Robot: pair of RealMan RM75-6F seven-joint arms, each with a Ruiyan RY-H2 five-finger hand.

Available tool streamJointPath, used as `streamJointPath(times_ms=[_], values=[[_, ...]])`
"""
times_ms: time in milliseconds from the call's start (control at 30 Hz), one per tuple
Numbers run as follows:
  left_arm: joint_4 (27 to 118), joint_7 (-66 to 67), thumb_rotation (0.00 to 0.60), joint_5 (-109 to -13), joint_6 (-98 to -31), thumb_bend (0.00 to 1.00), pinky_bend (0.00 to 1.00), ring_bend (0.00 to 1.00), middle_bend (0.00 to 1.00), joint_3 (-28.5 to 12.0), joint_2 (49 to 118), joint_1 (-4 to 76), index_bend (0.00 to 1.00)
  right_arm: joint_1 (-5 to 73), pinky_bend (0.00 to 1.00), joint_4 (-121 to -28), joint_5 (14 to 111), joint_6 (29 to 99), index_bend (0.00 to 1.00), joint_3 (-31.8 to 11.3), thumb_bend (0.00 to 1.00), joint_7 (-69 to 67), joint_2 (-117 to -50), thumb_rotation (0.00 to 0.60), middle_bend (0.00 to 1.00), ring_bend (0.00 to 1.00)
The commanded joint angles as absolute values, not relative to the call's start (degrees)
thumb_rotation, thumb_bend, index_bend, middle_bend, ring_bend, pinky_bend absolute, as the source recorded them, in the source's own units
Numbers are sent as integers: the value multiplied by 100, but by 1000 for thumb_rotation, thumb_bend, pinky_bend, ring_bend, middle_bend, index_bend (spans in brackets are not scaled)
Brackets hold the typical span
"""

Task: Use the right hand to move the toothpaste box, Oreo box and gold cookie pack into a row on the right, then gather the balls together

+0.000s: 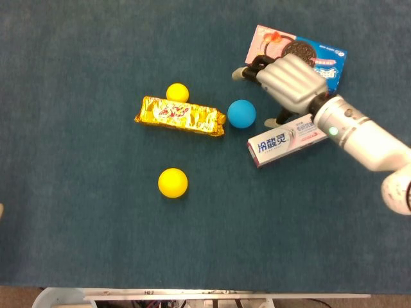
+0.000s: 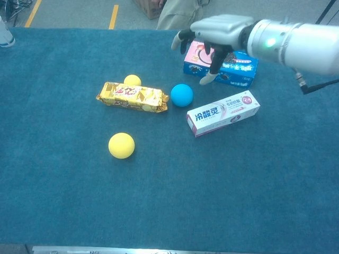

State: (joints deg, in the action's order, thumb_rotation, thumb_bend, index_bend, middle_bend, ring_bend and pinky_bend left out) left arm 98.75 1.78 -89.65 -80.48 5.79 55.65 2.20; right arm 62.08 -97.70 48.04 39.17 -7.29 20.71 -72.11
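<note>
In the head view the right hand hovers empty, fingers spread, above the Oreo box right of centre, and in the chest view it should settle squarely over the box's long sides, clear of the blue ball.

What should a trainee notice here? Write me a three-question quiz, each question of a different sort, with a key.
1. True or false: the right hand holds the Oreo box.
2. Which thing lies on the table between the gold cookie pack and the toothpaste box?
A. the blue ball
B. the Oreo box
C. the right hand
3. How many balls lie on the table?

Key
1. False: the hand is open above the table and holds nothing.
2. A
3. Three: the blue ball and two yellow balls.
</note>
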Motion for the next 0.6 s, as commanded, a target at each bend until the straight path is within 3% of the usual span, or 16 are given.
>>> streamJointPath(times_ms=[33,600], values=[[9857,159,600,-8964,-8068,314,74,26,188,583,5565,202,80,6462,402,-9519,4376,4014,206,-519,14,2481,-7571,600,292,164],[9760,26,600,-8890,-8121,314,74,26,188,601,5567,92,80,6784,454,-8547,3592,4033,254,-262,4,2859,-8540,600,323,193]])
